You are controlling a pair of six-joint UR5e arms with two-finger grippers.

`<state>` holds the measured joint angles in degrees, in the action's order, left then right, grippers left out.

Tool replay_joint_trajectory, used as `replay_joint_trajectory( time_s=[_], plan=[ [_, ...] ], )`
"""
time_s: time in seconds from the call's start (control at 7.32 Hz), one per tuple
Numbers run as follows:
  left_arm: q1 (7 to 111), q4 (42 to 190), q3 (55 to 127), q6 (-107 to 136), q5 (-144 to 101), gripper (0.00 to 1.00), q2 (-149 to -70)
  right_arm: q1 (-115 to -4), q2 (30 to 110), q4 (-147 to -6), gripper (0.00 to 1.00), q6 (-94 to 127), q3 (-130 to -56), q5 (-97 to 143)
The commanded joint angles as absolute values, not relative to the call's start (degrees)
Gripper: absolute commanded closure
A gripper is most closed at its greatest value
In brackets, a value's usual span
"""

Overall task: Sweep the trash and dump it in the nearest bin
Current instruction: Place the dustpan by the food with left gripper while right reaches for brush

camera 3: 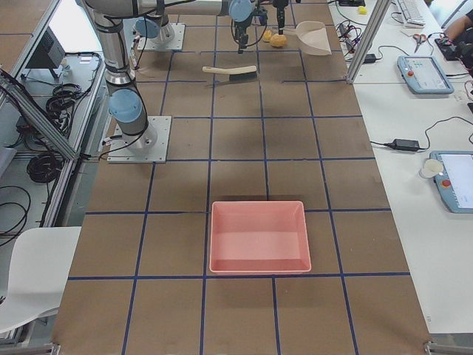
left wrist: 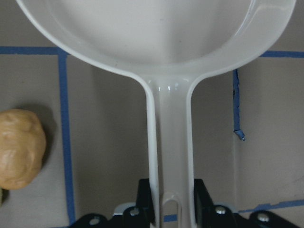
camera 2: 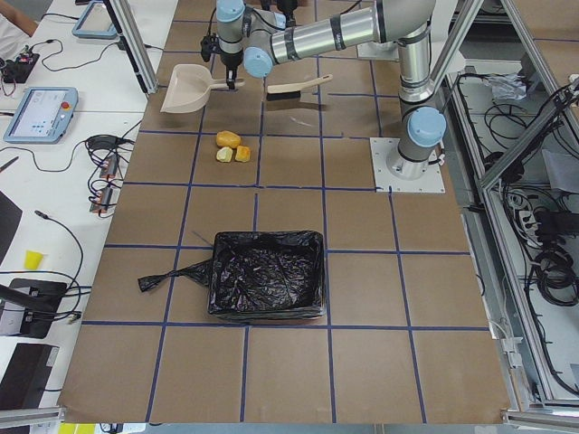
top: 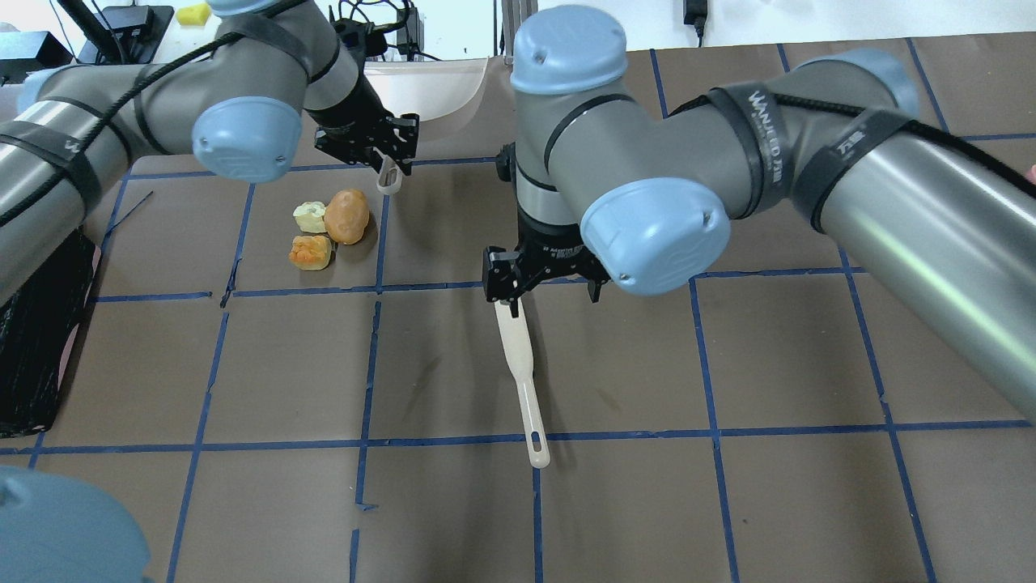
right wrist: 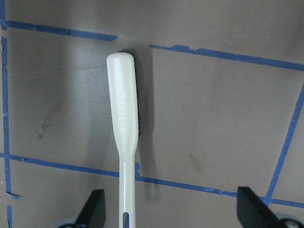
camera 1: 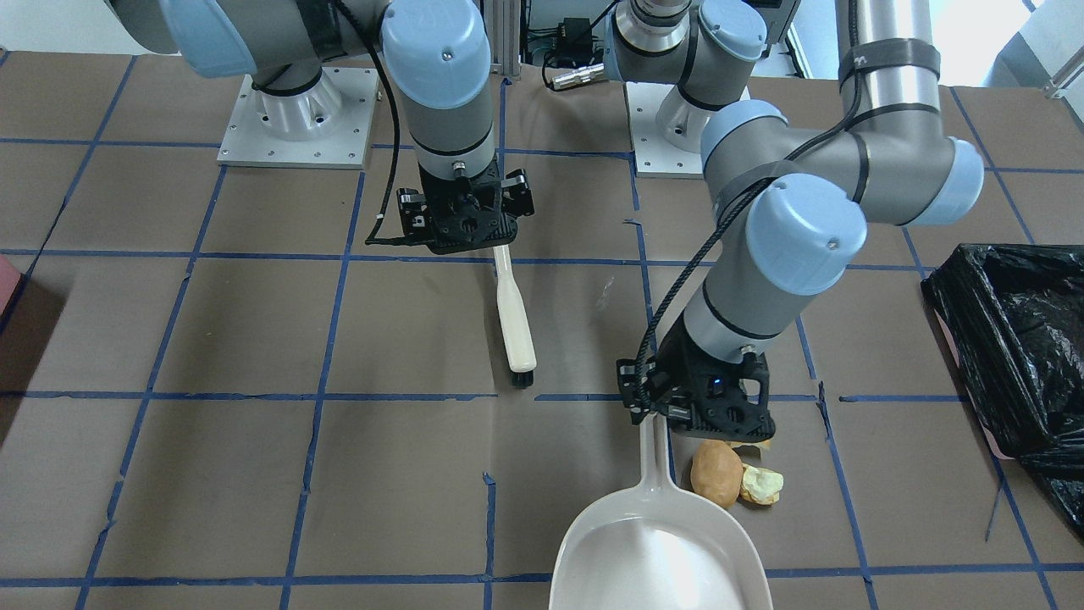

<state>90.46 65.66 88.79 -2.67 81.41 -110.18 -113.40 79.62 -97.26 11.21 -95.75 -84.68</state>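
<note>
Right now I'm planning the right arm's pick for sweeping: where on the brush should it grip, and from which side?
Probably the narrow handle of the brush, from straight above, jaws closing across its width. It lies flat, bristles down, handle toward the robot; the open right gripper hovers well above that handle.

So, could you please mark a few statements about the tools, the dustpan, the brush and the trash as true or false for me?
1. The left tool is closed on the handle of the dustpan. True.
2. The right tool is gripping the brush. False: its fingers stand wide open high above the handle, and the brush lies on the table.
3. The three trash pieces are inside the dustpan. False: they lie on the table beside its handle.
4. The black-lined bin stands towards the robot's left end of the table. True.
</note>
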Motion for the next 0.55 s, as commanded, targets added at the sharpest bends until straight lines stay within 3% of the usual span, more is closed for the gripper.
replay_joint_trajectory(
  time_s=[0.0,0.41],
  plan=[
    [85.2,68.6,90.3,-14.8,81.9,0.91,-108.5,-116.7,78.1,-97.6,0.05,11.4,-100.3,-84.2],
    [82.5,68.8,96.0,-25.4,82.6,0.94,-106.4,-120.3,71.3,-100.4,0.08,11.7,-101.9,-84.3]
  ],
)
